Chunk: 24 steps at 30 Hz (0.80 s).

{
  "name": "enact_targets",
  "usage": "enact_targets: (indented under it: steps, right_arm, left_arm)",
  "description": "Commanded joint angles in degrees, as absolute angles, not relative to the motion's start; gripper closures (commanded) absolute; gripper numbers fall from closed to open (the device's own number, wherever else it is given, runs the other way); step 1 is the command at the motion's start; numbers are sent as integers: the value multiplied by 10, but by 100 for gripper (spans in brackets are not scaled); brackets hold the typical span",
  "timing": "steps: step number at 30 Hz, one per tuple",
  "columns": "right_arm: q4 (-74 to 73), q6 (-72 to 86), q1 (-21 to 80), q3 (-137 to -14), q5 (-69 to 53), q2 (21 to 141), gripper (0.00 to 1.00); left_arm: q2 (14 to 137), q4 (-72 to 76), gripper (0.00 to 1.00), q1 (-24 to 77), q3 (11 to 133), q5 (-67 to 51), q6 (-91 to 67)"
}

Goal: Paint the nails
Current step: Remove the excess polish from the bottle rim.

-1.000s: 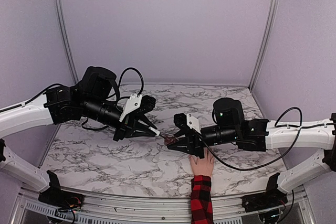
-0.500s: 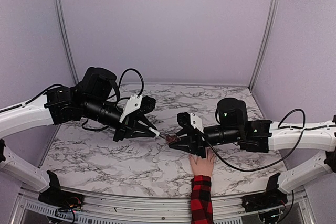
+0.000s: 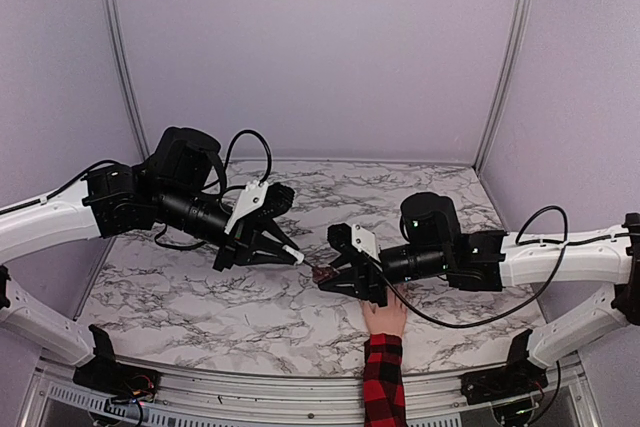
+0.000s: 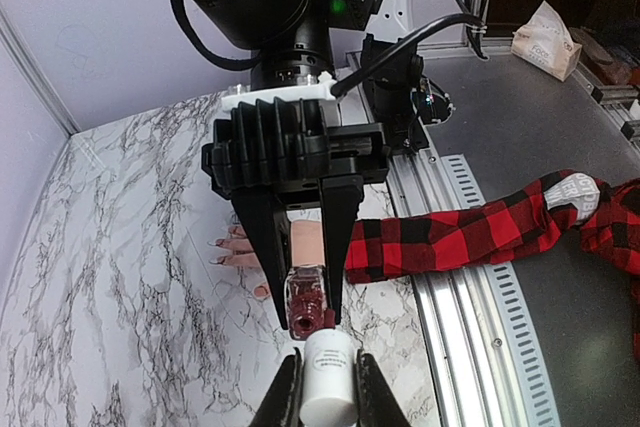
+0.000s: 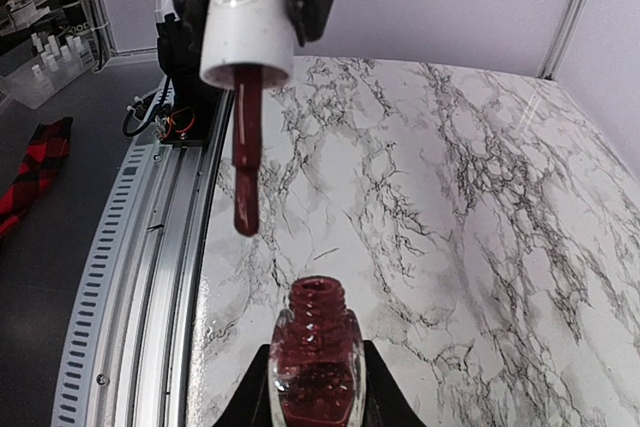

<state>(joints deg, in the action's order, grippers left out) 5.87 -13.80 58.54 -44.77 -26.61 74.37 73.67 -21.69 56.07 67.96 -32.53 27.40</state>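
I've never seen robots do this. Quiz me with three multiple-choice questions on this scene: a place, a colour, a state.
1. Where is the brush tip?
A) in the air just outside the bottle neck
B) deep inside it
C) on a nail
2. What colour is the polish?
A) blue
B) dark red
C) clear
3. How is the bottle?
A) capped
B) empty
C) open, held by the right gripper
Answers: 1 A, it hangs clear of the neck. 2 B, bottle and brush both show dark red. 3 C, the neck is bare; the left gripper holds the white cap.
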Motion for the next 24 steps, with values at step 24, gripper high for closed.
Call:
enact_targets:
  steps: [24]
  right_arm:
    - [90, -147, 583, -456, -308, 713, 100]
  left_arm:
    - [740, -210, 100, 558, 681, -320, 276]
